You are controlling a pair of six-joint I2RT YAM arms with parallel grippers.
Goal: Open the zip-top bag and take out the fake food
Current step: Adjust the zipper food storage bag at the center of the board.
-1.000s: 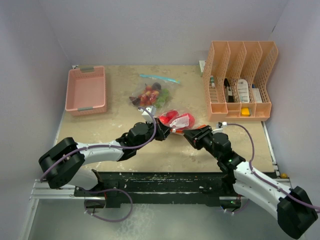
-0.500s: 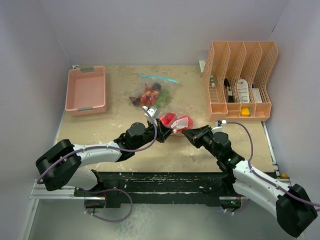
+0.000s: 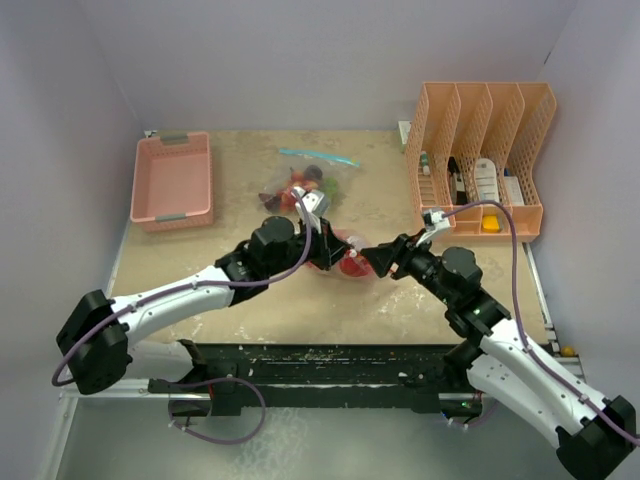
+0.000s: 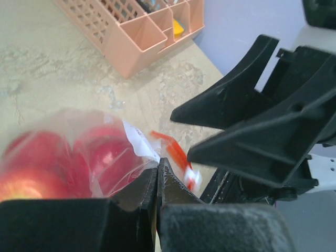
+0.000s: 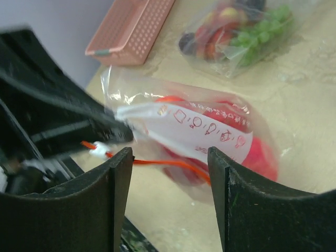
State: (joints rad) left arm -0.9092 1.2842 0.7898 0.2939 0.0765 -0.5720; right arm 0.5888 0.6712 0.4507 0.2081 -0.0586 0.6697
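Clear plastic bag [image 3: 352, 264] holding red toy fruit [image 4: 50, 157] is held near the middle of the table [image 3: 380, 160], a little toward its front edge. The left hand [image 4: 157, 181] is pressed together, pinching the bag's edge beside the red zip strip [image 5: 173, 164]. The right hand [image 5: 170, 157] faces it, fingers spread and gripping nothing. A second bag [image 3: 305, 185] of mixed fruit lies toward the far edge.
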